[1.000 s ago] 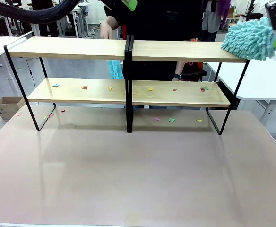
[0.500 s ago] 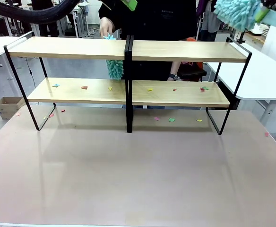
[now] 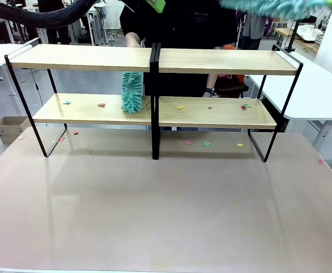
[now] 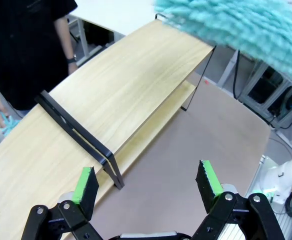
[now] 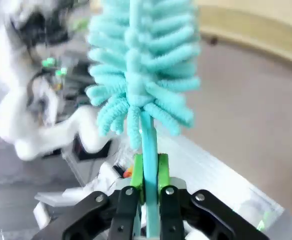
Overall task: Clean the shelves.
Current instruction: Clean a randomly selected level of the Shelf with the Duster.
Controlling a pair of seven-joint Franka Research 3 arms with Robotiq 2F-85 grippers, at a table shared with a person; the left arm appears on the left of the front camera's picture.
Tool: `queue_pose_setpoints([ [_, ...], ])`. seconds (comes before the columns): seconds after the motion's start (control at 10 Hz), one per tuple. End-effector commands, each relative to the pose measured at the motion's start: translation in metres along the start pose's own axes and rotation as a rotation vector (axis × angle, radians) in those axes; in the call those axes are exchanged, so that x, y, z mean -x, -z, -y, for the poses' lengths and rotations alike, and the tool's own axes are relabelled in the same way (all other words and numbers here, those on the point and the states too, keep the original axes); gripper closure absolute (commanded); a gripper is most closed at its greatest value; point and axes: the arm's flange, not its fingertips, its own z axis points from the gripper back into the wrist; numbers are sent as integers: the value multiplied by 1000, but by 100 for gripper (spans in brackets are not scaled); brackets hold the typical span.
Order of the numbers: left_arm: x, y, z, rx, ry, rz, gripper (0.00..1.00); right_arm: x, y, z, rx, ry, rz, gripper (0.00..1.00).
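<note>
The person's duster has come down. A moment ago it hung behind the shelves, close to the middle post. Now it stands upright and reaches down to the lower left board, just left of that post. The person's hand is right above it, behind the top board.

The robot's duster has gone up. Before, it was just over the right end of the shelves. Now it is higher, a blur above the top right board, and it does not touch the board.

The shelves have not moved and stand on the far part of the table. Small paper bits lie on the lower boards and on the table under the shelves, as before.

The left gripper hangs high above the shelves and looks down on the top board. Its two fingers are wide apart, with nothing between them. The right gripper is squeezed tight on the thin handle of the robot's duster. The fluffy head sticks straight out past its fingers.
</note>
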Motion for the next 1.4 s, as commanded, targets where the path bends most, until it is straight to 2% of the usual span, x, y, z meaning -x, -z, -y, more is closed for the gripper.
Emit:
queue_pose_setpoints([
  [0.0, 2, -2, -2, 11, 0, 14, 0, 29, -42, 10, -108, -25, -152, 88],
  [0.3, 2, -2, -2, 11, 0, 14, 0, 98, -62, 40, -167, -96, -369, 88],
  [0.4, 2, -2, -2, 11, 0, 14, 0, 120, -65, 52, -189, -126, -403, 88],
  [0.6, 2, -2, -2, 11, 0, 14, 0, 160, -62, 80, -93, -78, -437, 88],
  [0.8, 2, -2, -2, 11, 0, 14, 0, 159, -32, 101, -113, -11, -492, 88],
  [0.9, 2, -2, -2, 11, 0, 14, 0, 143, -25, 104, -132, 24, -435, 88],
  [1.0, 2, -2, -2, 11, 0, 14, 0, 162, -43, 95, -101, -10, -477, 88],
  [1.3, 2, -2, -2, 11, 0, 14, 0, 162, -43, 95, -101, -10, -477, 88],
])
